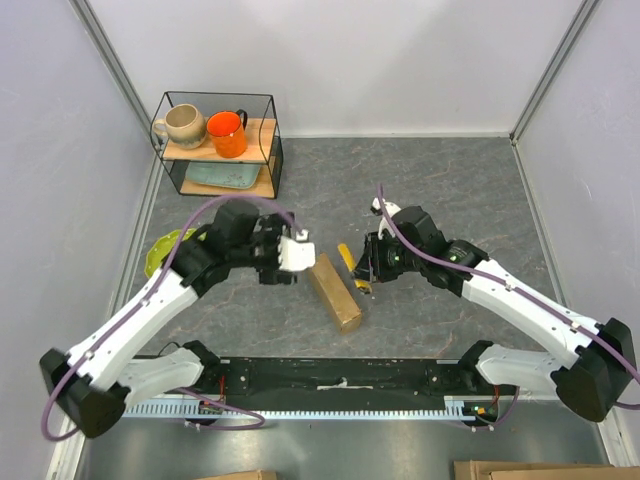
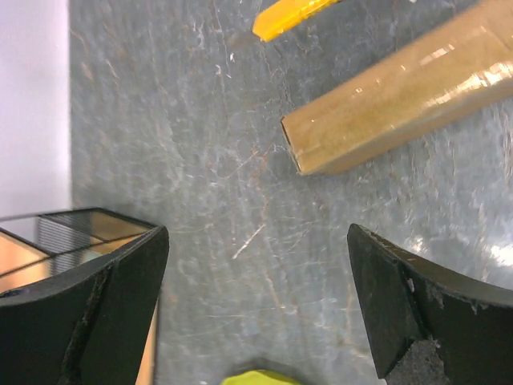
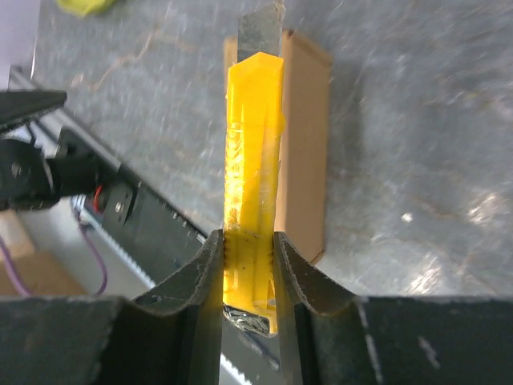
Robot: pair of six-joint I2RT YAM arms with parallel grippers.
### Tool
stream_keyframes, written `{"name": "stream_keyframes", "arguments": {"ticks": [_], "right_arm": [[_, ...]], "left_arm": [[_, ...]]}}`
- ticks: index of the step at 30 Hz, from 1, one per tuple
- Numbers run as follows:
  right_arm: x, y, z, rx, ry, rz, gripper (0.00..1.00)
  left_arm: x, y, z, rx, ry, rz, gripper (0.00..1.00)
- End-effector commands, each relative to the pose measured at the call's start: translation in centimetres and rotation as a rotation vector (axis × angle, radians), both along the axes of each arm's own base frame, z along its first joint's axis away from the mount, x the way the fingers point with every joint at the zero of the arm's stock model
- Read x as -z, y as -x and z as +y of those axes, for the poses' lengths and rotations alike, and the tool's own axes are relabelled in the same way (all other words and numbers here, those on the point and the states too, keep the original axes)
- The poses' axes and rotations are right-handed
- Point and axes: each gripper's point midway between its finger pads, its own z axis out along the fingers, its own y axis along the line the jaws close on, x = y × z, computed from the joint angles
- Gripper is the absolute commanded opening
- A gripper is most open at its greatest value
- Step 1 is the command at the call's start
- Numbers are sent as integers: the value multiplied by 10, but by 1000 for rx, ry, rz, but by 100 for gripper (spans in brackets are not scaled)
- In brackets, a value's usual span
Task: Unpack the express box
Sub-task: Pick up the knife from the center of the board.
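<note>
Right wrist view: right gripper (image 3: 248, 245) clenched on yellow utility knife (image 3: 255, 144), express box (image 3: 306, 144) behind it at frame centre; left gripper (image 2: 256, 241) released, jaws wide apart

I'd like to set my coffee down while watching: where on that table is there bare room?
The widest bare stretch is the back right of the table, between the wire shelf and the right wall. A smaller patch lies between the express box and the right arm. The middle is crowded: left hand, right hand, yellow knife and box.
</note>
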Motion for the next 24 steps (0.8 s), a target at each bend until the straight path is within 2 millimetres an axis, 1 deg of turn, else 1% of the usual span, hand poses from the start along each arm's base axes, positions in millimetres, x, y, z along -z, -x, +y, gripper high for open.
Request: {"name": "stream_keyframes", "arguments": {"ticks": [1, 3, 4, 5, 6, 7, 8, 9, 10, 11, 12, 14, 15, 16, 20, 24], "right_arm": [[-18, 39, 20, -210, -111, 104, 6], [-28, 45, 26, -253, -147, 121, 6], [-31, 47, 28, -273, -159, 130, 6], [-37, 52, 31, -305, -179, 143, 6], [-41, 51, 33, -319, -175, 144, 6], [-44, 52, 34, -331, -173, 147, 6], [-48, 53, 35, -345, -175, 151, 6], [-54, 52, 36, -355, -174, 145, 6], [-56, 53, 37, -364, -176, 147, 6], [-63, 53, 38, -373, -186, 137, 6], [-65, 53, 39, -381, -194, 139, 6], [-68, 53, 41, -388, -200, 136, 6], [-66, 53, 42, -389, -197, 143, 6], [-64, 53, 42, -389, -193, 152, 6], [-59, 53, 44, -401, -185, 171, 5], [-59, 54, 45, -414, -190, 173, 5]], "left_arm": [[-45, 17, -7, 306, 11, -387, 100], [-47, 27, -8, 382, 14, -448, 100], [-49, 35, -13, 437, 38, -475, 100], [-45, 42, -14, 478, 42, -515, 100], [-50, 44, -18, 502, 67, -559, 100], [-48, 51, -22, 546, 91, -569, 100], [-40, 54, -22, 573, 81, -582, 100], [-39, 60, -26, 596, 88, -587, 100], [-37, 62, -27, 601, 85, -583, 100], [-37, 62, -28, 592, 86, -571, 99], [-35, 66, -34, 606, 90, -554, 99], [-38, 67, -38, 603, 95, -544, 99], [-38, 66, -40, 602, 95, -535, 98], [-43, 64, -42, 594, 101, -540, 96], [-45, 65, -50, 602, 102, -526, 91], [-39, 60, -52, 582, 82, -501, 89]]}}
